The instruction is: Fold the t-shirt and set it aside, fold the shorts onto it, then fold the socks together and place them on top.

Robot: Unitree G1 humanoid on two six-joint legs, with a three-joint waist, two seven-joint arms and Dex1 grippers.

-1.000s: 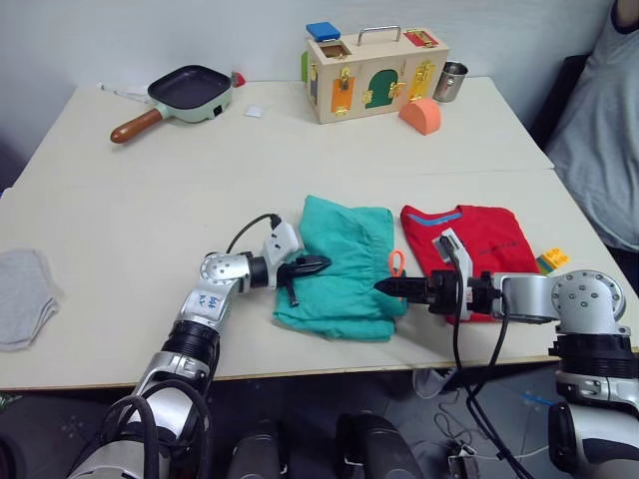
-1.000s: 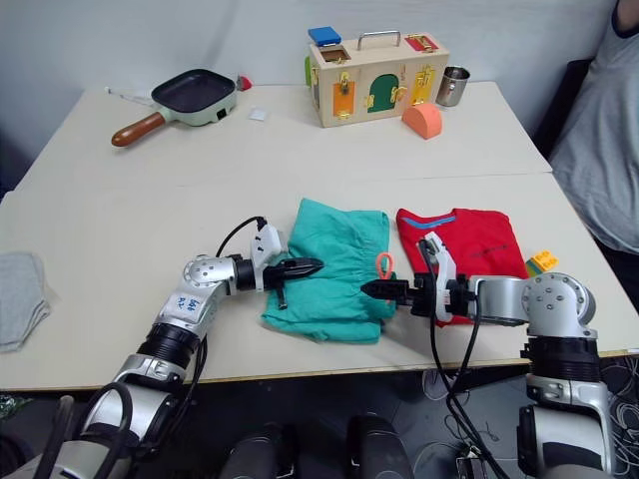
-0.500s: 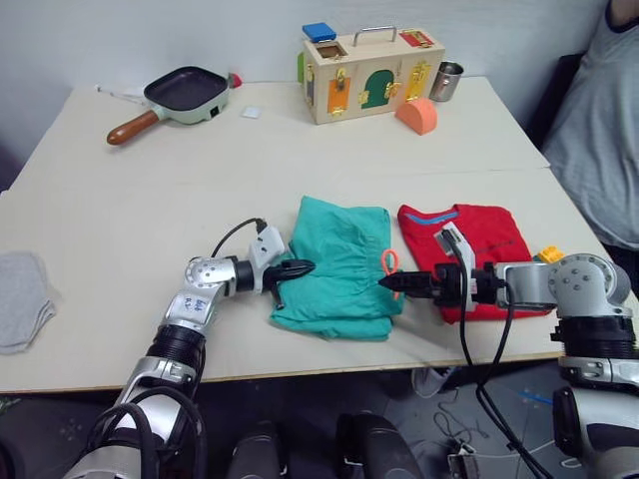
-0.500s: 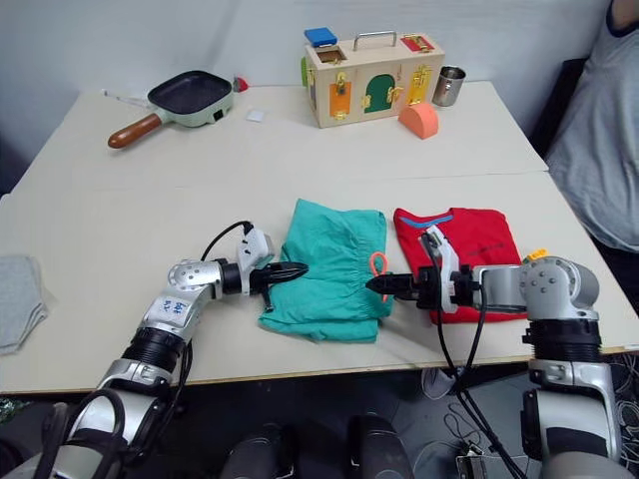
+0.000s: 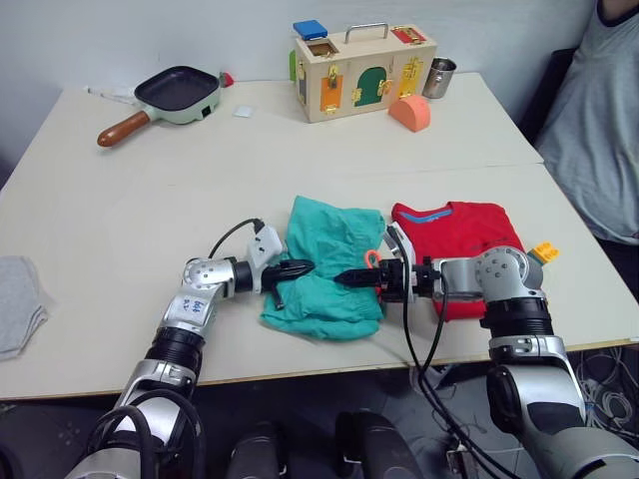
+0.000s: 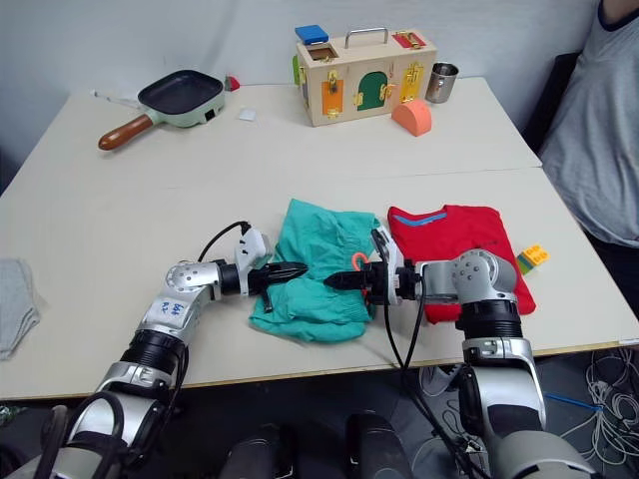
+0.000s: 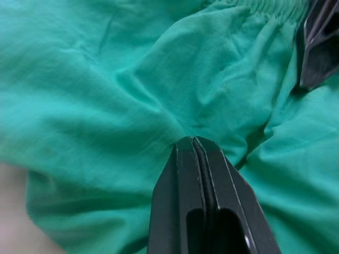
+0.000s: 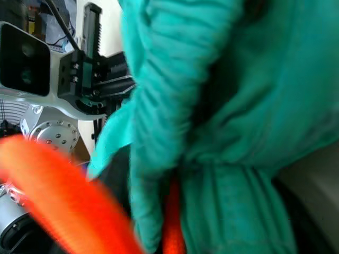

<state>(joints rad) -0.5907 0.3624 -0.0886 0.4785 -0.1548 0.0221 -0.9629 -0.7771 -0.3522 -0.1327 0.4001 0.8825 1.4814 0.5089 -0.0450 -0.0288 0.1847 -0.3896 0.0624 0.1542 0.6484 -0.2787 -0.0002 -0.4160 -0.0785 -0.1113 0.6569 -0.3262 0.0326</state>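
Observation:
The teal shorts (image 5: 324, 261) lie bunched at the table's front middle, their orange drawstring loop (image 5: 371, 258) on the right side. The folded red t-shirt (image 5: 464, 235) lies flat just right of them. My left gripper (image 5: 303, 267) is shut, its tips pinching a pucker of the shorts' fabric (image 7: 132, 95) at their left side. My right gripper (image 5: 345, 276) reaches in from the right over the waistband, closing on a bunch of teal fabric (image 8: 212, 132) beside the drawstring. The two grippers' tips nearly meet. The grey socks (image 5: 15, 304) lie at the table's far left edge.
At the back stand a frying pan (image 5: 175, 90), a wooden latch box (image 5: 361, 58), a metal cup (image 5: 439, 77) and an orange block (image 5: 409, 113). Small toy bricks (image 5: 542, 251) lie right of the t-shirt. A person (image 5: 599, 120) sits at the right.
My right gripper has moved left from the shorts' right edge onto the waistband and is closing on the fabric. The left gripper stayed shut in place. The camera has shifted a little.

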